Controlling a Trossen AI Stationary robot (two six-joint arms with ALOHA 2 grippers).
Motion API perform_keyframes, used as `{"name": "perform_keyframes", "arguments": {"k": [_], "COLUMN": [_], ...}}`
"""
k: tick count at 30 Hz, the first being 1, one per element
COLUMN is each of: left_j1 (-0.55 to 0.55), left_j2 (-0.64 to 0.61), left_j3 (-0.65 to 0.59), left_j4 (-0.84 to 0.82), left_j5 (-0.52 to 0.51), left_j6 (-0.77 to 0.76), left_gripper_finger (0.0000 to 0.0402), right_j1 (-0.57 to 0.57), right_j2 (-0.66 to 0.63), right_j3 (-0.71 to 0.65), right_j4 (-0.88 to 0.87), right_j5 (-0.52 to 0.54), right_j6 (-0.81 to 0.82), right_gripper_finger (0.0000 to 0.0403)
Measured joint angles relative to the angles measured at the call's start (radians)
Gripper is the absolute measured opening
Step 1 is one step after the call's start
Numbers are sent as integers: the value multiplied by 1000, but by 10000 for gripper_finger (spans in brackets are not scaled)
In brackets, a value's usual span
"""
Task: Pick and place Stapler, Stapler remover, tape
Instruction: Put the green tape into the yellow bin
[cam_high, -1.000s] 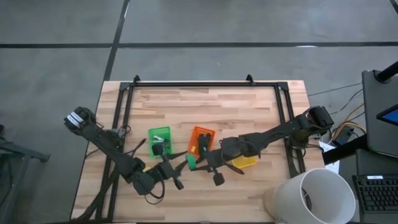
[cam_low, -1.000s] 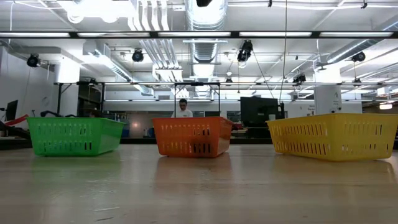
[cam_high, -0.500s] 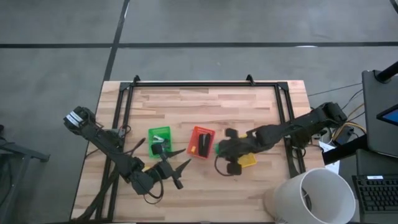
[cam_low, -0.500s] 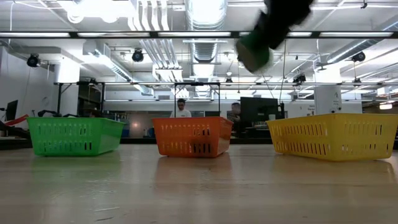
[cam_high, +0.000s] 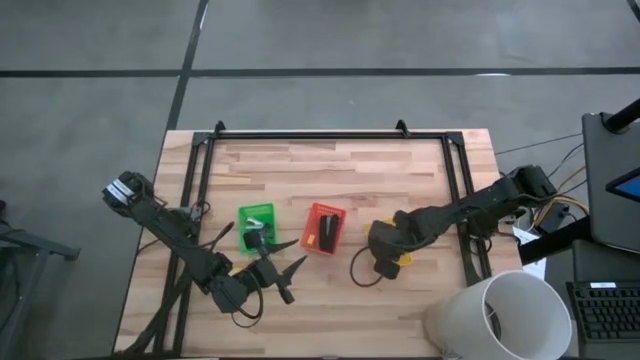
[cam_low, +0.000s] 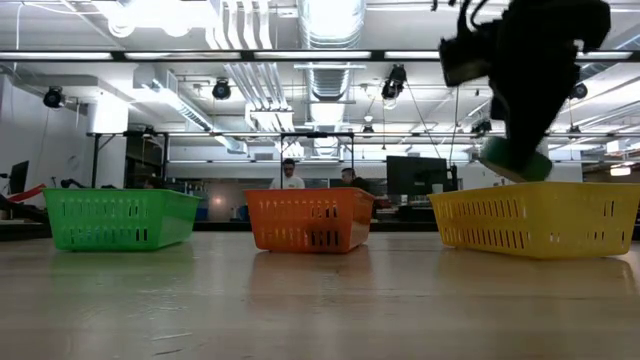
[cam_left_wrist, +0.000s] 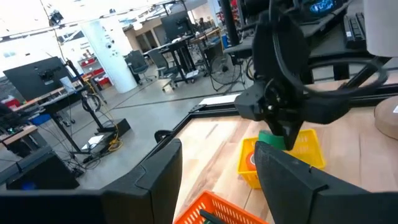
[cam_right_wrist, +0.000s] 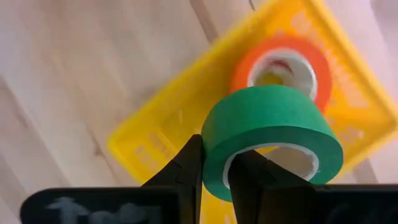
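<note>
Right tool (cam_high: 385, 262) hangs over the yellow bin (cam_high: 400, 260) on the wooden tabletop (cam_high: 330, 170); left tool (cam_high: 285, 275) waits spread beside the green bin (cam_high: 256, 215). Low view: workshop room behind. Right wrist view: fingers (cam_right_wrist: 186, 163) pinch green tape (cam_right_wrist: 270, 134) above an orange roll (cam_right_wrist: 287, 65).

No text, label, brand, number or sign can be read in any of the views. The slotted plastic baskets, the tape rolls, the dark robot arms and the pale wooden surface show no legible lettering, and the monitors and fixtures in the room behind are too far off to make out any writing.
</note>
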Motion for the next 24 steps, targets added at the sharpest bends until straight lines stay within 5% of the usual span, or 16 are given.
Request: {"name": "perform_keyframes", "arguments": {"k": [24], "left_j1": [1], "left_j2": [0], "left_j3": [0], "left_j4": [-8], "left_j5": [1], "left_j6": [-1], "left_gripper_finger": [202], "right_j1": [32], "right_j2": [8], "right_j3": [-110], "right_j4": [59], "right_j5": [-119], "right_j6": [114], "right_gripper_finger": [56]}}
